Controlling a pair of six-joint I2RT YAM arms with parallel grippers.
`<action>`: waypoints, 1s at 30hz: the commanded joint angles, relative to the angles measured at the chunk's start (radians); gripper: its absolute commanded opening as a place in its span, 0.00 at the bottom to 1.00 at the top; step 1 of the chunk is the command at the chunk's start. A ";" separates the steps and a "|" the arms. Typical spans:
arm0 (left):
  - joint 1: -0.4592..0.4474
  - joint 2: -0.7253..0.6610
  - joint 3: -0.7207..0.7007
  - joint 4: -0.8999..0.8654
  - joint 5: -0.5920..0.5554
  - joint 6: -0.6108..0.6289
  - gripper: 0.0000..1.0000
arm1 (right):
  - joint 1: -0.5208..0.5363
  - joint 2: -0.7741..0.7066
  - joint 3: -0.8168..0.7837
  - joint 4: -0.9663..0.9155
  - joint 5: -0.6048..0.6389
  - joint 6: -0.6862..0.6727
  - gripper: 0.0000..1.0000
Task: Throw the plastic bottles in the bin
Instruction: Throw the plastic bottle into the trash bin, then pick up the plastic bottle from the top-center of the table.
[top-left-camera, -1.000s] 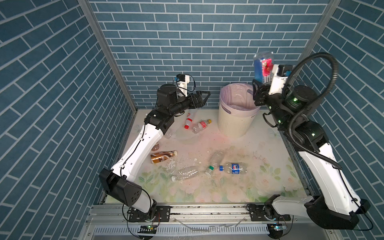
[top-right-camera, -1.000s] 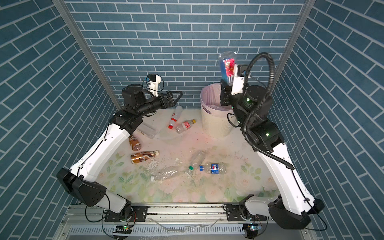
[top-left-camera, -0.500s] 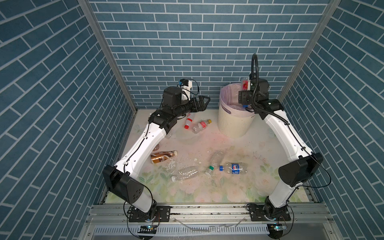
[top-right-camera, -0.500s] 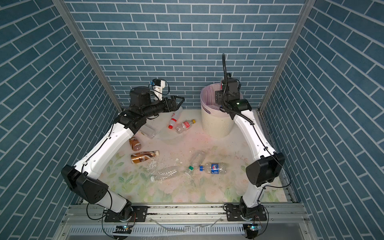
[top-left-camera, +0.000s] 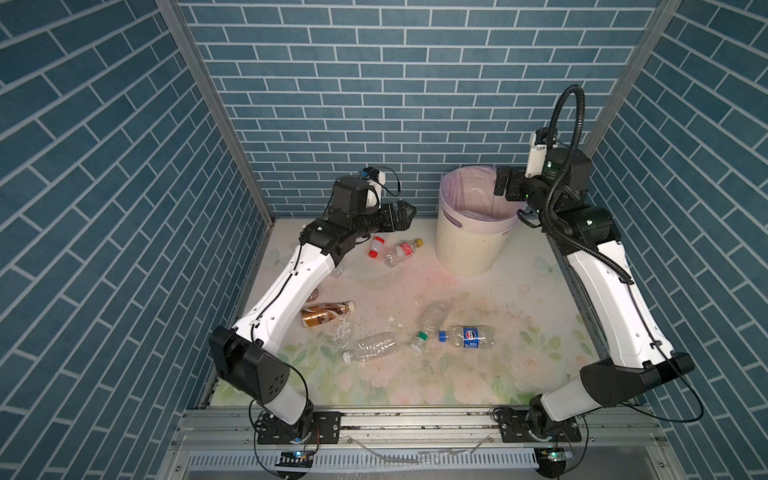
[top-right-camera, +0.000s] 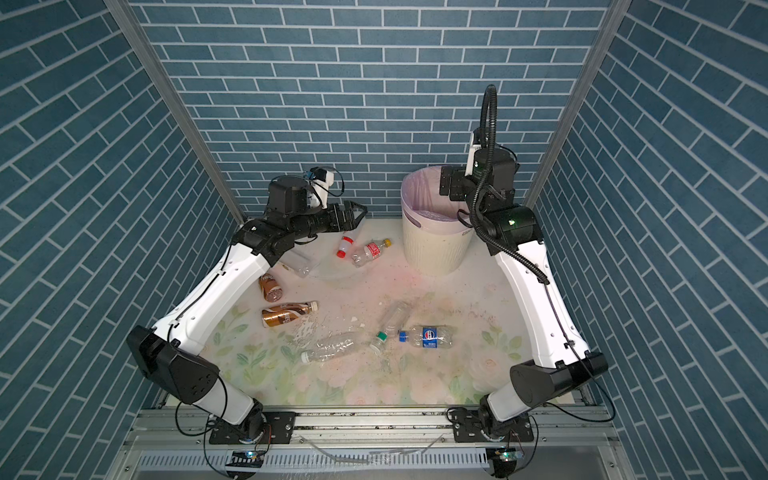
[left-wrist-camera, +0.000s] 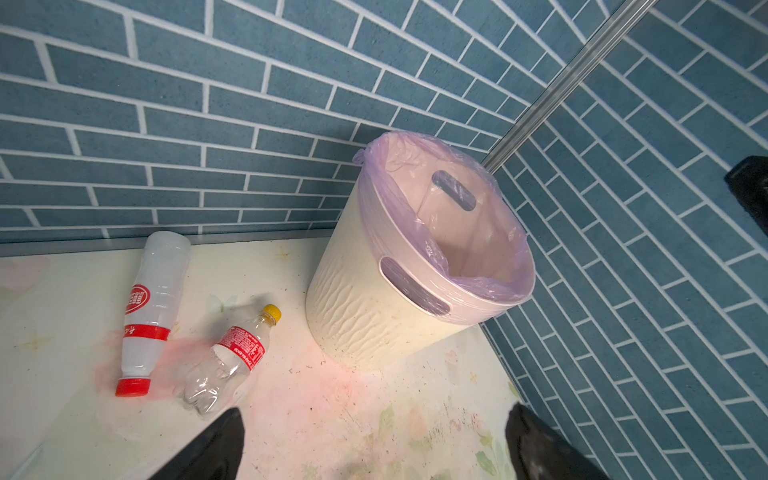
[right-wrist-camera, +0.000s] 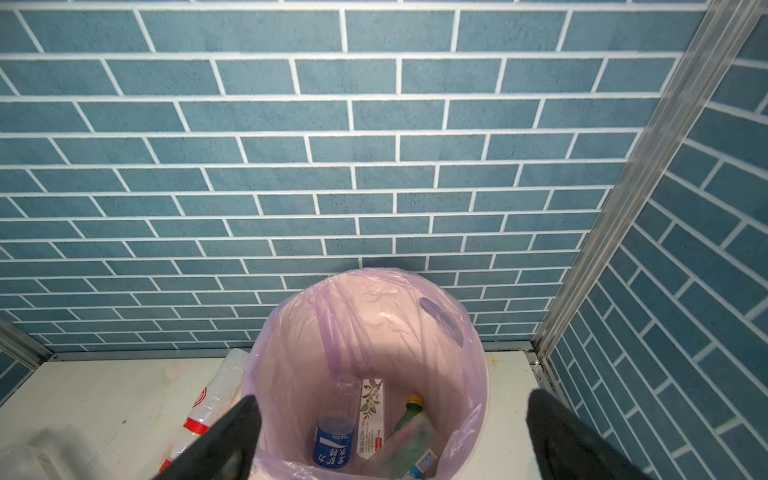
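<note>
The cream ribbed bin (top-left-camera: 467, 253) (top-right-camera: 432, 257) (left-wrist-camera: 374, 320) with its lilac liner stands at the back right. My right gripper (top-left-camera: 503, 189) (top-right-camera: 448, 186) (right-wrist-camera: 392, 397) hangs open and empty over its rim. Inside lie a blue-labelled bottle (right-wrist-camera: 332, 444) and a green bottle (right-wrist-camera: 409, 432). My left gripper (top-left-camera: 405, 214) (top-right-camera: 356, 212) (left-wrist-camera: 374, 411) is open and empty, above a white red-capped bottle (top-left-camera: 376, 247) (left-wrist-camera: 151, 307) and a clear red-labelled bottle (top-left-camera: 401, 251) (left-wrist-camera: 232, 361). A brown bottle (top-left-camera: 326, 313), a clear bottle (top-left-camera: 372, 351), a green-capped bottle (top-left-camera: 432, 318) and a blue-labelled bottle (top-left-camera: 467, 336) lie mid-table.
A second brown bottle (top-right-camera: 270, 288) and a clear bottle (top-right-camera: 301, 266) lie partly under my left arm. Blue brick walls close in the back and both sides. A metal rail (top-left-camera: 415, 424) runs along the front edge. The floral tabletop (top-left-camera: 519, 291) is dirty.
My right gripper held a bottle high above the bin a second ago. It has opened and come down over the rim, and the bottle is gone from it. The left gripper moved down.
</note>
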 joint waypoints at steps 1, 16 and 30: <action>0.013 0.009 0.042 -0.109 -0.058 0.054 0.99 | 0.026 -0.021 -0.031 0.025 -0.059 0.012 0.99; 0.150 -0.016 -0.146 -0.266 -0.068 0.075 0.99 | 0.289 -0.009 -0.311 0.136 -0.163 0.033 0.99; 0.157 0.077 -0.200 -0.264 -0.062 0.143 0.99 | 0.359 -0.033 -0.574 0.191 -0.128 0.121 0.99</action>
